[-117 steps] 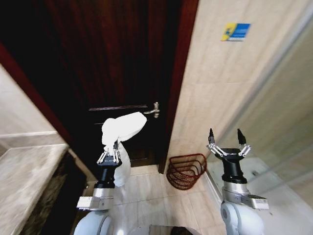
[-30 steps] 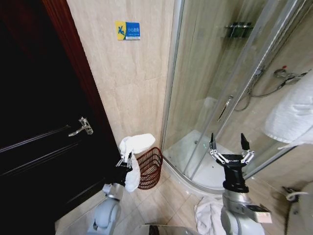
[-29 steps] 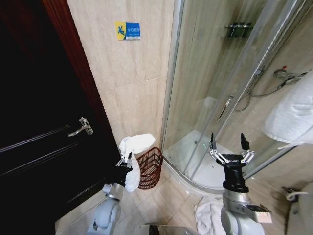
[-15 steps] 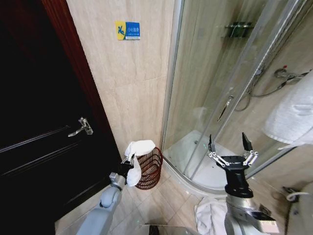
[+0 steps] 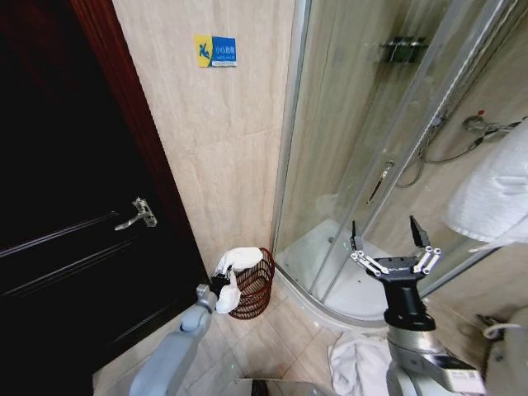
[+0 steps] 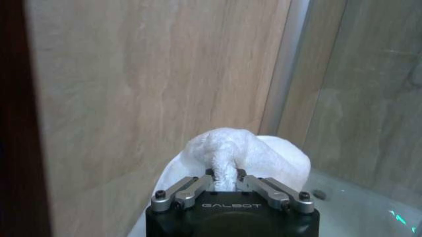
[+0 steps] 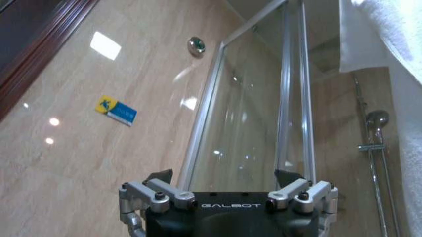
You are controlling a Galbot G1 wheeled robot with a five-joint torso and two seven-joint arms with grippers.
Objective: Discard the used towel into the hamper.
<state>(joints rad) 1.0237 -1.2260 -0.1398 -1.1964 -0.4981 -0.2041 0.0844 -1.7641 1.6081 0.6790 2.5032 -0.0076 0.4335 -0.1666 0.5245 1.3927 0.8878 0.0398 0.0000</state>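
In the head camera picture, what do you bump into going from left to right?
Dark wooden door → silver door handle → left gripper holding the white towel → reddish-brown open-weave hamper → glass shower wall → open right gripper → white hanging towel.

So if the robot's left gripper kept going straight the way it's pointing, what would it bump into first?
Probably the tiled wall. The left gripper, shut on the towel, points at it above the hamper. Depth is hard to judge.
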